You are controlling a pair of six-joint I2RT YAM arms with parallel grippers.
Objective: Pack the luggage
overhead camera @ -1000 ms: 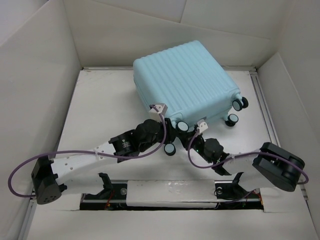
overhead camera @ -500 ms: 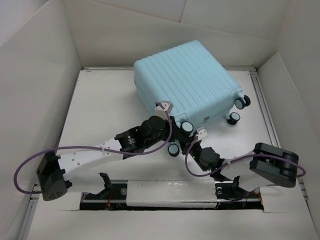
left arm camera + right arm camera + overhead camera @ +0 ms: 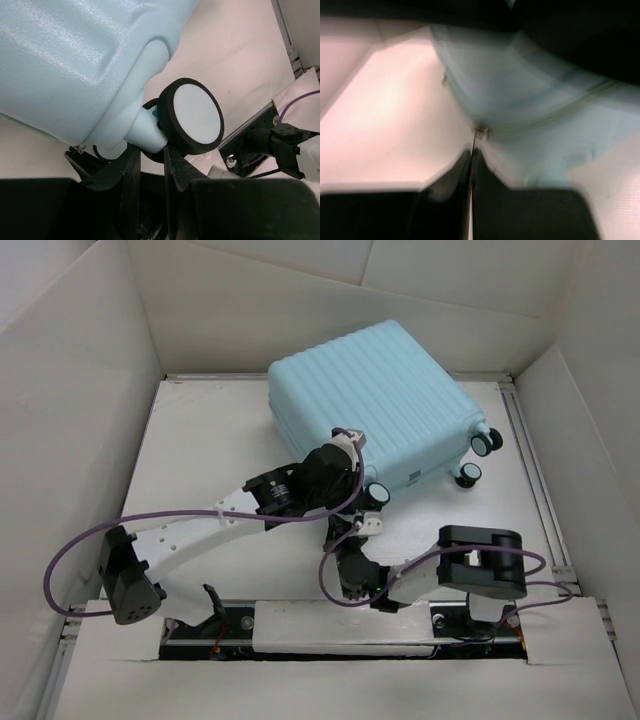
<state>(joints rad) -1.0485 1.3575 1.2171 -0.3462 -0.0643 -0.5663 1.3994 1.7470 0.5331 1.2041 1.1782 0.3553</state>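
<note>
The pale aqua luggage (image 3: 375, 400) lies closed on the table, its wheels towards the right. My left gripper (image 3: 352, 480) is at its near corner. In the left wrist view the gripper (image 3: 150, 152) is nearly shut round the stem of a black-and-white caster wheel (image 3: 196, 116). My right gripper (image 3: 355, 530) sits just below that corner, on a folded arm. In the blurred right wrist view its fingers (image 3: 455, 175) are pressed together, with the small metal zipper pull (image 3: 480, 131) at their tips and the zipper line (image 3: 555, 115) running off to the right.
White walls (image 3: 80, 390) enclose the table on three sides. Two more caster wheels (image 3: 478, 455) stick out at the suitcase's right end. The arm bases and a rail (image 3: 330, 625) lie along the near edge. A purple cable (image 3: 80, 540) loops off the left arm.
The right arm has folded in, and its gripper has moved left and nearer. The left gripper has moved right along the near corner to the caster. The suitcase has turned slightly.
</note>
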